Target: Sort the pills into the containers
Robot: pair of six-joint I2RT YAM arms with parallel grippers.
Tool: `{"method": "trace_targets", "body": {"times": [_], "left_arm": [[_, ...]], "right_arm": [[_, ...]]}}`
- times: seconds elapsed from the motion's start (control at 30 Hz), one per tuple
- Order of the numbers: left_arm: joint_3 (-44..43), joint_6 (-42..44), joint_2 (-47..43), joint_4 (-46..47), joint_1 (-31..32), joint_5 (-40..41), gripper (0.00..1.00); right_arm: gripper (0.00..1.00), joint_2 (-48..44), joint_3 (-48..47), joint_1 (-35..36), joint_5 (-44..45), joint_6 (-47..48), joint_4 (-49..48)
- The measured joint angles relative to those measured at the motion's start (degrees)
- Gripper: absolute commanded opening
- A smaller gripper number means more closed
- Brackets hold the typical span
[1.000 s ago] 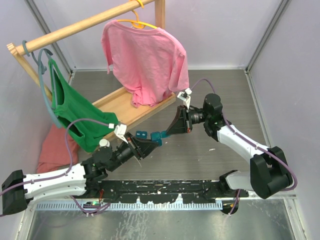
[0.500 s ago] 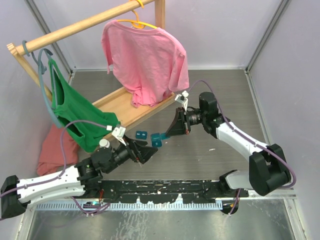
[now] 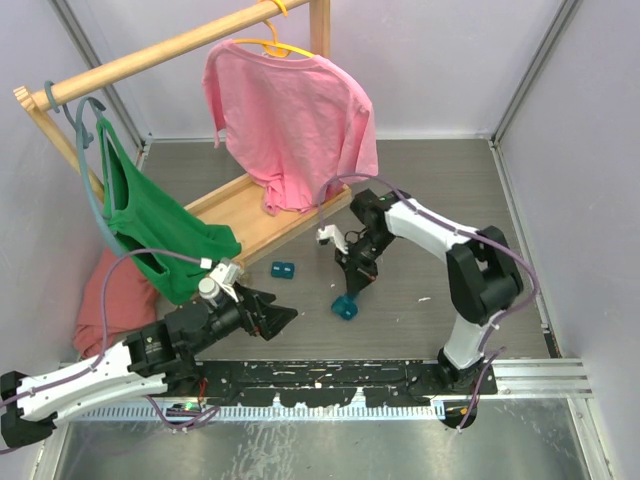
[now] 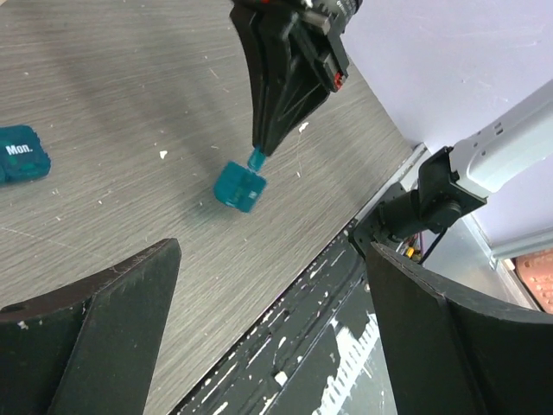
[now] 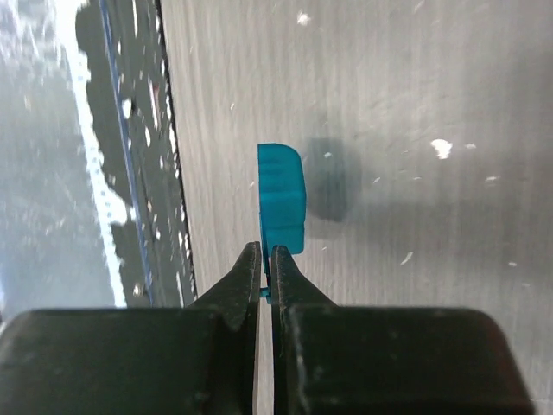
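One teal container [image 3: 345, 307] hangs low over the table, and my right gripper [image 3: 352, 290] points down, shut on a thin flap at its top edge. The right wrist view shows that container [image 5: 281, 199] just beyond the closed right gripper [image 5: 266, 259]. Whether it touches the table I cannot tell. A second teal container [image 3: 282, 268], marked "Mon." [image 4: 22, 154], lies flat to the left. My left gripper [image 3: 278, 317] stands open and holds nothing, near the front left, apart from both. A few white bits [image 3: 425, 299] lie on the table; I cannot tell whether they are pills.
A wooden clothes rack [image 3: 255, 215] crosses the back left with a pink shirt [image 3: 290, 120] and a green garment [image 3: 150, 225] hanging from it. A reddish cloth [image 3: 110, 300] lies at the left wall. A black rail [image 3: 330, 380] runs along the table's near edge.
My left gripper opened and drew back toward the near left. My right gripper swung to point downward and carried its container nearer and lower. The "Mon." container stayed put.
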State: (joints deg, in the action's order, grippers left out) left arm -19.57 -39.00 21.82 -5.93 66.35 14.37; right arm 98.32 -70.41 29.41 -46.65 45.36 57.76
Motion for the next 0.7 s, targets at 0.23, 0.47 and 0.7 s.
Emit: {"method": "trace_targets", "body": {"times": [0.23,0.47,0.7], "left_arm": [[1.64,-0.07,-1.7,-1.2,0.0,-1.05,0.9],[4.04,-0.33,-3.08,-1.27,0.0,-1.73,0.88],[4.98,-0.55,-4.17,-0.98,0.0,-1.79,0.8]], "right_arm": [[0.07,12.48,-9.77,6.43,8.15,11.37,15.28],[0.27,22.51,-18.99,10.36,12.22,14.23,22.18],[0.49,24.22,-26.77,10.69,13.51,14.03,23.47]]}}
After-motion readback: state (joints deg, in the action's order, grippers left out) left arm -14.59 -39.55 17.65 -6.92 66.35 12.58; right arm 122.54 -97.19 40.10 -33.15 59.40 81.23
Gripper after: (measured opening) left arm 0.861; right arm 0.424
